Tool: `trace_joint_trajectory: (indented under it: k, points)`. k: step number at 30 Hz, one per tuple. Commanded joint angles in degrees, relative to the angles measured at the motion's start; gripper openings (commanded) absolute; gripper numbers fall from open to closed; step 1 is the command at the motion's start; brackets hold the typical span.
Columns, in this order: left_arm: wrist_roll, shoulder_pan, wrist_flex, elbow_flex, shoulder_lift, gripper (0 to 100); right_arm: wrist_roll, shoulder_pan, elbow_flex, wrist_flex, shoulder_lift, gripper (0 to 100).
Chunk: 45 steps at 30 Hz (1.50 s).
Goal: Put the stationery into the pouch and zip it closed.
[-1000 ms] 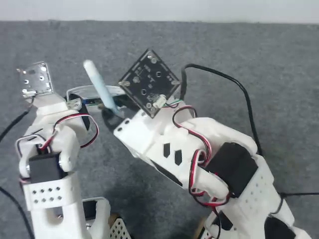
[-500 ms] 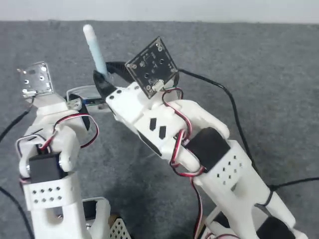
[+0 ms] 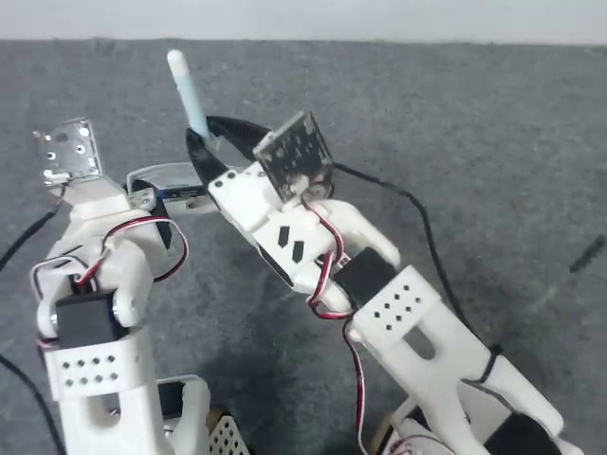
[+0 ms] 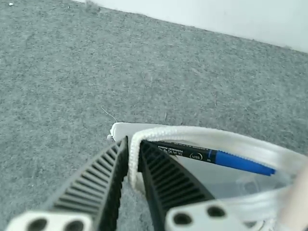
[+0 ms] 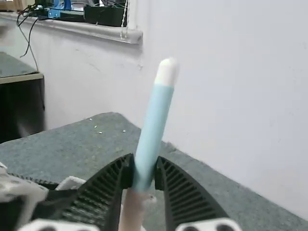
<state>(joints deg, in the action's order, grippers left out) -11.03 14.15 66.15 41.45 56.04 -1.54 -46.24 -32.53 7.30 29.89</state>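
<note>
Over the last second the right arm has been swung forward and towards the left arm. The light-blue plastic pen with a white cap [image 3: 187,90] has been brought from a slant to nearly upright, while the left arm is unchanged.

The pen is clamped low on its barrel between the closed fingers of the right gripper [image 5: 143,169] and is held in the air close to the clear soft pouch with a white zip band [image 4: 226,144]. The pouch is held in the air above the grey carpeted table [image 3: 493,133]. Its zip band is pinched at one corner by the left gripper [image 4: 129,144], whose fingers are pressed together on it.

The pen is judged to be light, stiff and smooth. With most of its length above the grip, it could be expected to pivot or slip if knocked, so a hold nearer mid-barrel would be steadier. The pouch is judged to be limp and thin, and it is best taken by the firmer zip band, as it is now.

A black-and-blue pen [image 4: 207,155] already lies inside the pouch, along the band. It may get in the way of an incoming tip, as may the left gripper at the mouth's corner. A black cable [image 3: 417,204] trails beside the right arm. The upright pen would have to be tipped down before it could be entered.
</note>
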Motion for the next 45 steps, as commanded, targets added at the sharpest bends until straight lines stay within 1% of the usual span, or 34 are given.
trace_joint_trajectory:
  k: [1, 5, 10, 20, 22, 25, 35, 43, 45]
  points:
    - [0.35, -0.88, -0.97, 0.75, -0.88, 1, -0.09, 1.19, -8.0, -13.85, 1.01, 0.6]
    - [0.35, -0.88, -1.05, 0.75, -0.88, 1, -0.09, 1.19, -13.45, -20.44, 1.01, 0.6]
    - [0.35, -0.88, -1.05, 0.75, -0.88, 1, 0.18, 1.01, -14.15, -26.15, 1.54, 0.6]
    - [0.35, -0.88, -1.05, 0.57, -0.88, 1, 0.44, 0.75, -13.8, -27.65, 12.88, 0.6]
    - [0.35, -0.88, -1.05, 0.57, -0.88, 1, 0.44, -0.57, -13.98, -30.64, 13.58, 0.6]
    - [0.35, -0.88, -1.05, 0.66, -0.88, 1, 0.35, -1.54, -13.98, -35.74, 10.95, 0.6]
    - [0.35, -0.88, -1.05, 0.84, -0.88, 1, 0.0, -0.84, -14.86, -53.49, -3.65, 0.6]
    - [0.35, -0.88, -1.05, 0.84, -0.88, 1, -0.09, -0.57, -15.21, -65.36, -12.88, 0.6]
    - [0.35, -0.88, -0.97, 0.84, -0.88, 1, -0.09, -0.57, -16.26, -70.02, -15.08, 0.6]
